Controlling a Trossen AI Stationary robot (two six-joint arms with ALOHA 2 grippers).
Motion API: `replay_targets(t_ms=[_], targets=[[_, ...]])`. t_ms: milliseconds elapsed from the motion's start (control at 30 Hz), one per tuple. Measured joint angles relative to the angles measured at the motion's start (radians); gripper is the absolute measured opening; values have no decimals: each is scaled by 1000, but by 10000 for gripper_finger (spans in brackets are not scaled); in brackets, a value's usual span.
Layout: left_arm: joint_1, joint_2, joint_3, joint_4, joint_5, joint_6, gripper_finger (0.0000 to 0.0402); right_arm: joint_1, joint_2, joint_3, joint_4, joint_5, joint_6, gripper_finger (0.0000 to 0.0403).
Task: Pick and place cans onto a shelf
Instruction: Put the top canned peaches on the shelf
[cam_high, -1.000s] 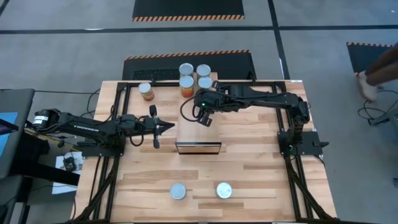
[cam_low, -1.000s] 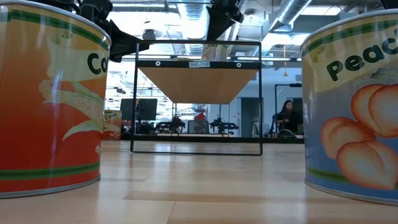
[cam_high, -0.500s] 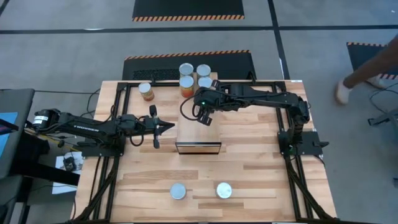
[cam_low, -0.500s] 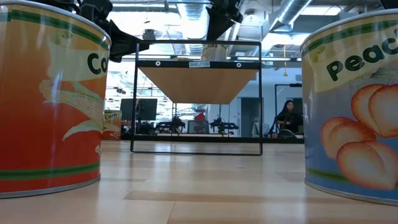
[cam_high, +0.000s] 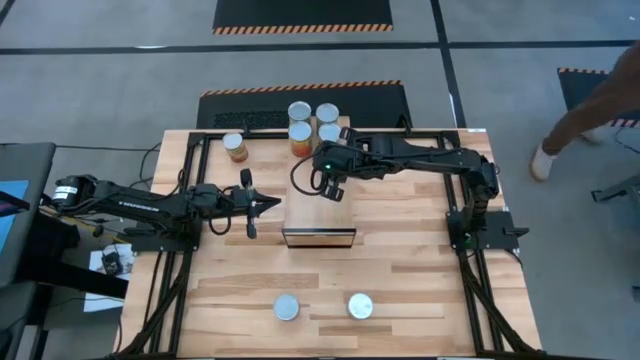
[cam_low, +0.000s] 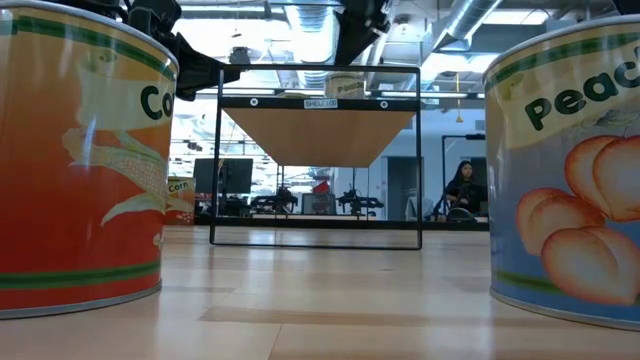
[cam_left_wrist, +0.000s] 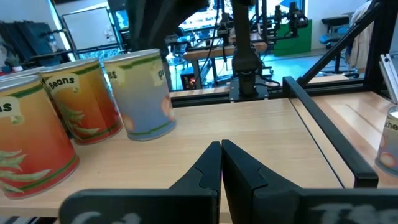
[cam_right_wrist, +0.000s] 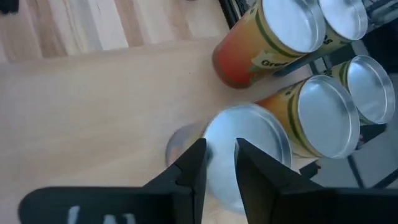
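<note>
Nearest you, two cans stand at the table's front edge; your left gripper, pressed together, waits beside the shelf; your right gripper, fingers slightly parted, hangs over a can seemingly standing on the shelf top; four more cans cluster behind

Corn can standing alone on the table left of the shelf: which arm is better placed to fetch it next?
Left, probably. The left gripper waits, jaws shut, on the corn can's side of the shelf, nothing between. The right gripper hangs over the shelf top above a peach can.
</note>
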Motion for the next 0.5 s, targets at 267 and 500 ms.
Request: replay_targets(t_ms=[267, 500], targets=[[0, 0, 0, -11, 0, 5, 2, 28, -13, 0, -100, -100, -11, 10], [0, 0, 0, -11, 0, -9, 2, 2, -5, -71, -45, -98, 16, 28]])
